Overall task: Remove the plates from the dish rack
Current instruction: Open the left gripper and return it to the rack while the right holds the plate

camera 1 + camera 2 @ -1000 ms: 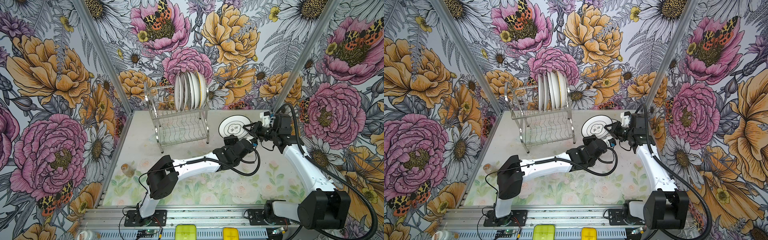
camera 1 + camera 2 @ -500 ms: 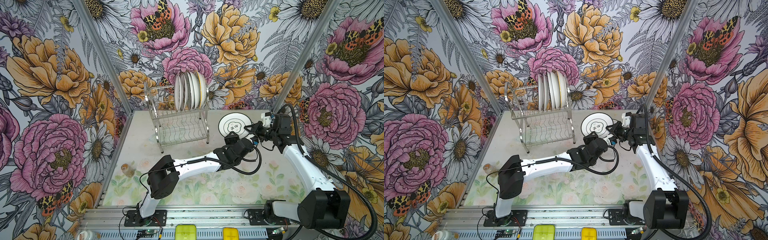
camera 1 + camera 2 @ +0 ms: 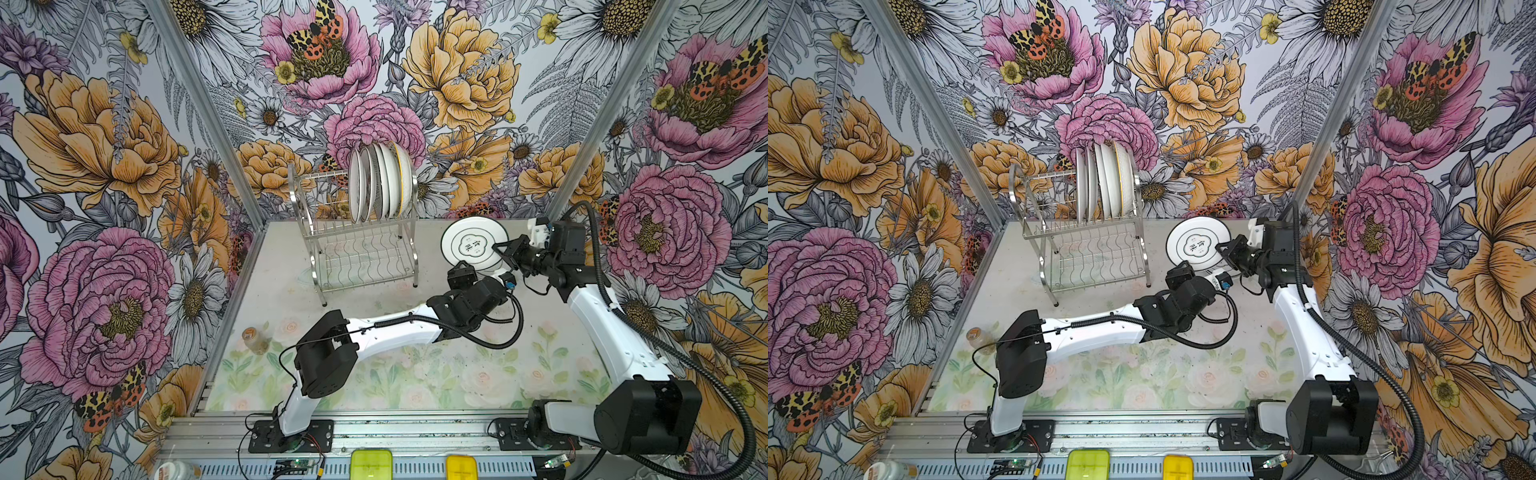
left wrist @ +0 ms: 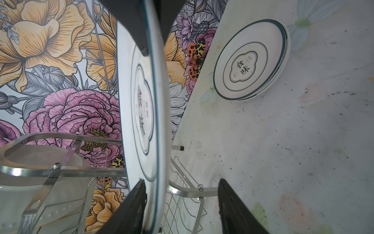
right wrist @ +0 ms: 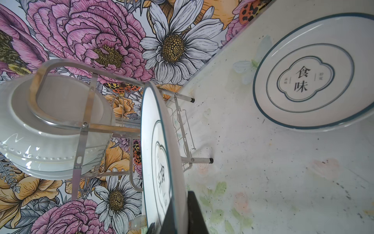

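Note:
A white plate (image 3: 473,245) (image 3: 1198,245) with a dark rim and centre characters hangs face up over the table's back right. My right gripper (image 3: 500,249) (image 5: 181,199) is shut on its rim (image 5: 162,162). The left gripper (image 3: 459,268) (image 4: 181,181) stands open around the opposite rim (image 4: 141,113), one finger beside the plate and the other well apart. On the table nearby lies a stack of like plates (image 4: 251,60) (image 5: 313,73), mostly hidden in both top views. The steel dish rack (image 3: 361,249) (image 3: 1092,249) holds several upright plates (image 3: 380,185) (image 3: 1106,183) on its upper tier.
A small jar (image 3: 254,338) stands near the table's left edge. Floral walls close in the back and both sides. The rack's legs (image 5: 210,161) stand close to the held plate. Yellow boxes (image 3: 371,463) sit on the front rail.
The left gripper's jaws have opened off the plate's rim. The right gripper has closed fully on the other rim. The plate has shifted slightly toward the back wall.

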Robot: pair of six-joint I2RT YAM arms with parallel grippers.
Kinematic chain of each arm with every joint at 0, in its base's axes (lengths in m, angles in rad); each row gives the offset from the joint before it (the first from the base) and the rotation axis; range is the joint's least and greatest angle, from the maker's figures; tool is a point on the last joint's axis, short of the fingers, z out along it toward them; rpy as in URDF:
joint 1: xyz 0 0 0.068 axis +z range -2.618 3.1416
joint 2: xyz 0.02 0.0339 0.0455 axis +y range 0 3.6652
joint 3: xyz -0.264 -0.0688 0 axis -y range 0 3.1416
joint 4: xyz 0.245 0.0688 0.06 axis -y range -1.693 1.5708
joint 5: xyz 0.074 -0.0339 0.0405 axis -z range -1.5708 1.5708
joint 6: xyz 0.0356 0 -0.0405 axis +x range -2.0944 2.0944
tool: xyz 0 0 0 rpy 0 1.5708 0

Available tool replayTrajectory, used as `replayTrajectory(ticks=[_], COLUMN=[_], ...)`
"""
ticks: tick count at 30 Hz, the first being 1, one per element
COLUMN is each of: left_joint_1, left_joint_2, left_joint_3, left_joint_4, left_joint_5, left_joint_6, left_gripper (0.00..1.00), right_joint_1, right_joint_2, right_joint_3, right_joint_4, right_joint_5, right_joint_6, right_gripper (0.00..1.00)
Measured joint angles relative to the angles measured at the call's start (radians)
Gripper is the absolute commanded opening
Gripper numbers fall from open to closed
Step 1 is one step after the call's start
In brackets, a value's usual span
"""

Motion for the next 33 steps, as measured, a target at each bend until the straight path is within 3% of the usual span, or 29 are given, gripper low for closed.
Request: replayTrajectory(ticks=[13,24,29,33], left_joint_1=[0.053,0.151,0.202,0.264], left_joint_2=[-0.100,-0.332,-0.433,-0.531], left_joint_3=[-0.063,-0.149,-0.202,-0.283], left_joint_4=[-0.084,-0.226,-0.264,-0.286], left_joint_5=[0.011,0.041,0.098,0.204], left_joint_6=[-0.098,-0.276,-0.384,-0.488], left_gripper=[0.69,0.76,0.81,0.86], right_joint_1=[-0.095,-0.164,-0.178,-0.184], right_joint_2=[0.100,0.265,0.363,0.440], right_joint_3=[0.126,0.184,0.184,0.184], right_joint_4=[0.043,0.087,0.127,0.146], right_joint_5=[0.029,0.071,0.082,0.094], right_joint_6=[0.021,0.031,0.045,0.056], right_gripper=[0.00,0.00,0.00,0.00])
